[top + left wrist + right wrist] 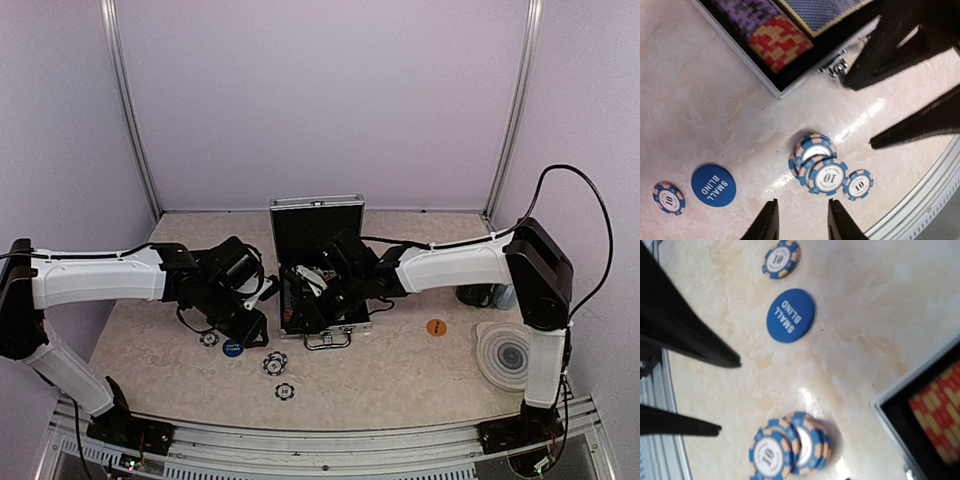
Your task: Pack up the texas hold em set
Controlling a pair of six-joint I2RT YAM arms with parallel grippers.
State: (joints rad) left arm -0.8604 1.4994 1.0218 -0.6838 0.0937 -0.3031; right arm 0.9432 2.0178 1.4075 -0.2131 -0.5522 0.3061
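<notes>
Surface: pale marbled tabletop (pixel 400 375), lilac walls (pixel 320 100).
Case: small ribbed silver aluminium case (pixel 310 228), open mid-table, lid upright.
Loose pieces: blue-and-cream chips (pixel 822 170), round blue "SMALL BLIND" button (pixel 713 185), beside case.
Left gripper (pixel 804 205): fingers apart, empty.
Right gripper (pixel 730 396): fingers apart, empty.

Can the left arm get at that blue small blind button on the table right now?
Probably yes. The blue button lies flat on bare table with nothing on it; the nearest chip sits apart. The left pincer hangs open and empty close by.
</notes>
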